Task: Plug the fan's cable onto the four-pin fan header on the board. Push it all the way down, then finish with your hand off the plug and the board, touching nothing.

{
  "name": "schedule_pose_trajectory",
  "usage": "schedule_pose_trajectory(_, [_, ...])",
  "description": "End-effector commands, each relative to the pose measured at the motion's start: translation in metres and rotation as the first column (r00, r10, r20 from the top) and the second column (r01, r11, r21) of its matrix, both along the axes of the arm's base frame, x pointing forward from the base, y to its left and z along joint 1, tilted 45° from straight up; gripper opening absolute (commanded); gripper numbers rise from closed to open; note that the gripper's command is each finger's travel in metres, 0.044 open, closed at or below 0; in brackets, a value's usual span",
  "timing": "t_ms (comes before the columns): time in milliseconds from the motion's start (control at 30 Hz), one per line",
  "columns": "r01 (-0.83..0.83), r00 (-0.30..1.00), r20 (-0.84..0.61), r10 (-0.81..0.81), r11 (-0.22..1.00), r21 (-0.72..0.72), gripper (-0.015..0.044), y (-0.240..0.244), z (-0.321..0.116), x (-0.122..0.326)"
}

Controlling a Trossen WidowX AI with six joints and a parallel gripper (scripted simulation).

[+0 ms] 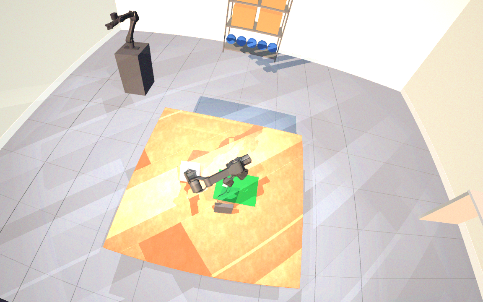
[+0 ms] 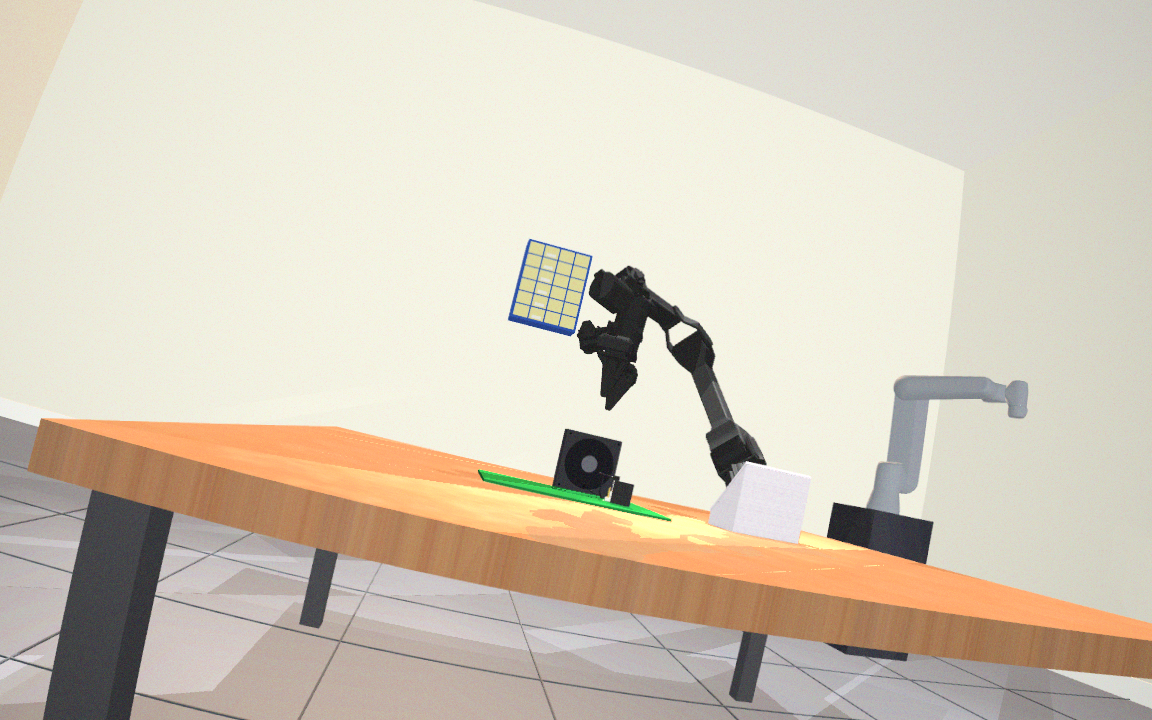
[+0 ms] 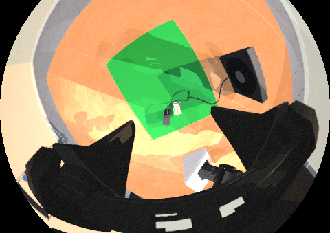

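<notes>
The green board [image 1: 248, 189] [image 2: 517, 483] [image 3: 137, 71] lies on the table. The small white header [image 1: 224, 185] [image 3: 177, 108] stands near one edge of it. The dark plug [image 2: 622, 493] [image 3: 166, 117] is beside the header, not on it; the arm hides it in the top view. A thin black cable [image 3: 203, 100] runs from the plug to the square black fan [image 1: 223, 208] [image 2: 587, 461] [image 3: 240, 76], which stands beside the board. My gripper [image 2: 609, 404] [image 3: 174, 117] is wide open and empty, pointing down high above the board. In the wrist view the plug and header show between its fingertips.
A white block [image 1: 195, 165] [image 2: 772, 505] [image 3: 196, 161] with a sloped side sits by the arm's base. The fan stands upright close to the board's edge. The wooden table [image 1: 183, 240] [image 2: 294, 510] [image 3: 86, 30] carries everything. Another arm [image 1: 132, 29] [image 2: 907, 429] stands on a pedestal far off.
</notes>
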State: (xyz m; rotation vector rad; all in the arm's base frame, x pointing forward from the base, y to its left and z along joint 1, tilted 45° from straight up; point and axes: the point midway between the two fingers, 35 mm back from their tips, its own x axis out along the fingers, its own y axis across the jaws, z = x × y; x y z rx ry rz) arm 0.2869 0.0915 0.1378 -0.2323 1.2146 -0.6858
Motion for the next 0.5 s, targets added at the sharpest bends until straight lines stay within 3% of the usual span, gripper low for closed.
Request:
schedule_pose_trajectory(0, [0.223, 0.973, 0.068, -0.219, 0.973, -0.06, 0.044, 0.031, -0.043, -0.046])
schedule_pose_trajectory(467, [0.256, 0.964, 0.09, -0.249, 0.964, -0.07, 0.044, 0.026, -0.058, -0.05])
